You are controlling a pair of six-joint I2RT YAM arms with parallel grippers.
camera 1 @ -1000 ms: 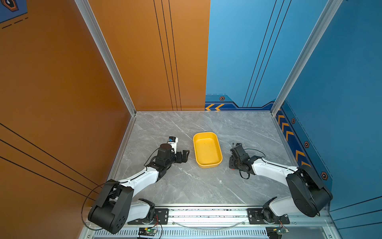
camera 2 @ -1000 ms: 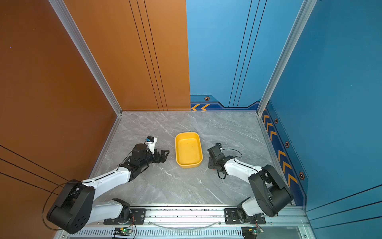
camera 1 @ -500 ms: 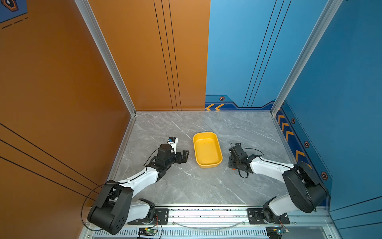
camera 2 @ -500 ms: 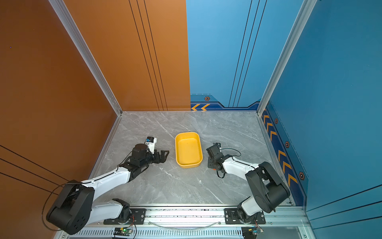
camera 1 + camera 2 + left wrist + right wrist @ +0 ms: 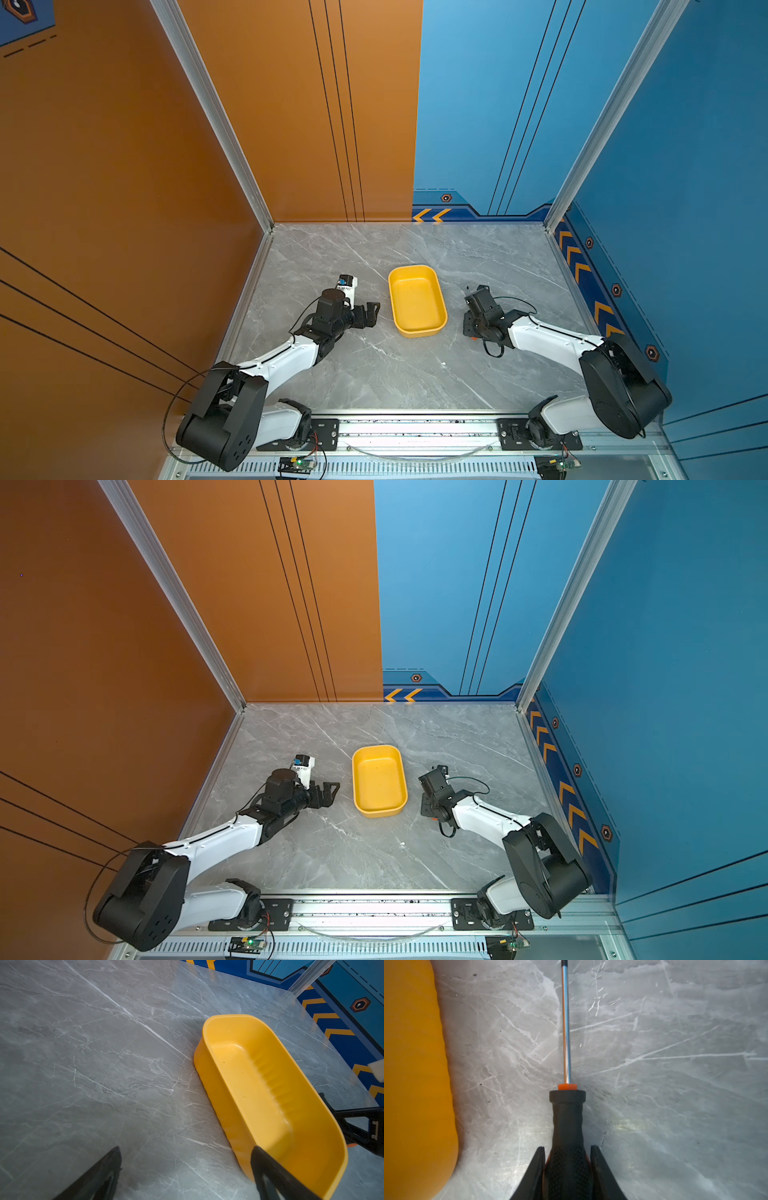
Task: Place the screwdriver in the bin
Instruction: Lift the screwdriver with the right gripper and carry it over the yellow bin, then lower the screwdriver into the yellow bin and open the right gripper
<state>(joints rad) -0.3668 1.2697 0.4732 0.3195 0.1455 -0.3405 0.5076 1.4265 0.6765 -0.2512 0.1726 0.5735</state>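
Observation:
The screwdriver (image 5: 568,1124) lies on the grey marble table just right of the bin, its black handle between my right gripper's fingers and its thin metal shaft (image 5: 565,1022) pointing to the far side. My right gripper (image 5: 568,1148) is shut on that handle, low over the table (image 5: 471,321). The bin (image 5: 417,300) is a shallow yellow tray standing empty mid-table in both top views (image 5: 379,780); its outer wall (image 5: 415,1064) runs beside the screwdriver. Left of the bin, my left gripper (image 5: 372,313) is open with nothing in it, one fingertip close to the bin's wall (image 5: 218,1093).
Orange wall panels close the left and back left. Blue panels close the back right and right side. A metal rail (image 5: 415,428) with both arm bases runs along the table's front edge.
My right gripper's jaws have closed on the screwdriver handle. The right arm shifted slightly. The left arm and the bin have not moved.

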